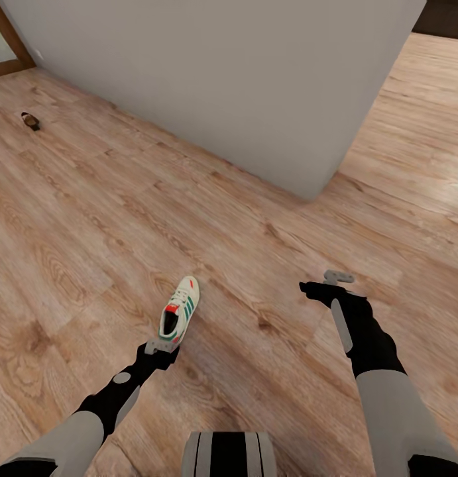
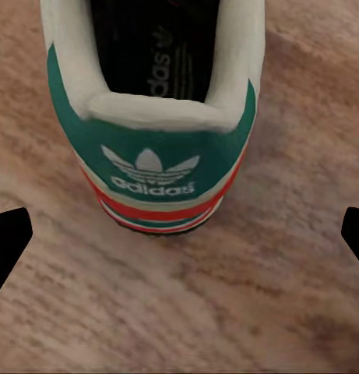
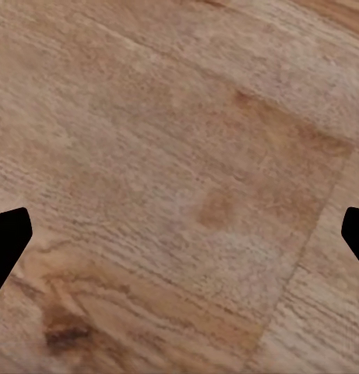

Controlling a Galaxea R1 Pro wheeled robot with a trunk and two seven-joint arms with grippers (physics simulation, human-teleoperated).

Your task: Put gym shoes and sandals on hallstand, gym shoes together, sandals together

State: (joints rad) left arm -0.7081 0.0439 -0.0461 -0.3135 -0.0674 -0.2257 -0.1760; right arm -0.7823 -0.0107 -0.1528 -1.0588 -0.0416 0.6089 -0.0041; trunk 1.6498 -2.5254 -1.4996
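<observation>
One gym shoe (image 1: 180,309), white with green stripes and a red-orange heel, lies on the corridor floor (image 1: 89,232) in the head view, toe pointing away. My left gripper (image 1: 161,349) hovers just behind its heel, open. In the left wrist view the green heel of the gym shoe (image 2: 152,148) sits close ahead, between the spread fingertips (image 2: 8,238) but apart from them. A small dark sandal (image 1: 30,120) rests far off at the upper left. My right gripper (image 1: 325,283) is open above bare corridor floor (image 3: 179,187). The hallstand is out of view.
A light-grey wall block (image 1: 242,86) stands ahead, its corner (image 1: 315,195) projecting toward me. Open plank floor runs past it on the right (image 1: 414,132) and spreads to the left. A wooden door frame (image 1: 10,40) shows at the top left.
</observation>
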